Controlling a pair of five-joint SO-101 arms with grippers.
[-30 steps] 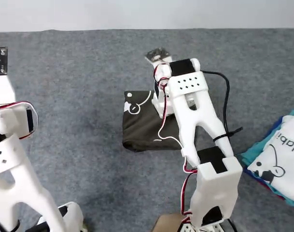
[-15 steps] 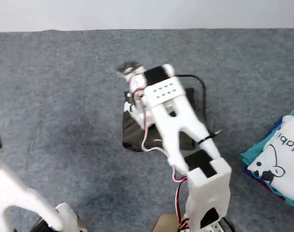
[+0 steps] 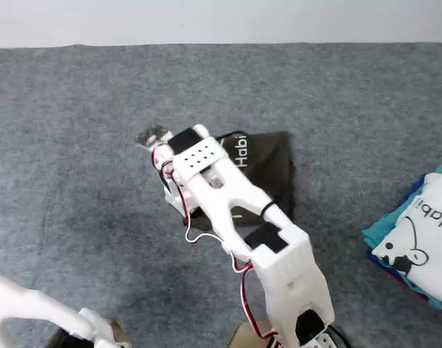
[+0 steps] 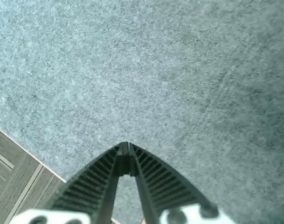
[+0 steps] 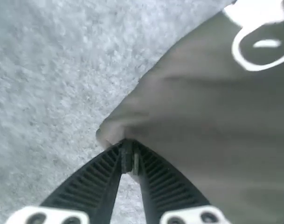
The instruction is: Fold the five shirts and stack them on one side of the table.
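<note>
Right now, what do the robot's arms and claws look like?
Both arms are white plastic; the right arm carries black motor blocks, a plate dotted with holes, and red and white wires. The left gripper and right gripper each have two black ribbed fingers.

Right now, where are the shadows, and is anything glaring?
High view: a soft shadow darkens the grey mat beside the right arm over the dark shirt. Left wrist view: the mat dims toward one side beyond the shut left claw. Right wrist view: the shirt's white print shines brightly.

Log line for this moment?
right gripper: shut on dark shirt edge | left gripper: shut over grey mat | shirt stack: high view's right edge
</note>
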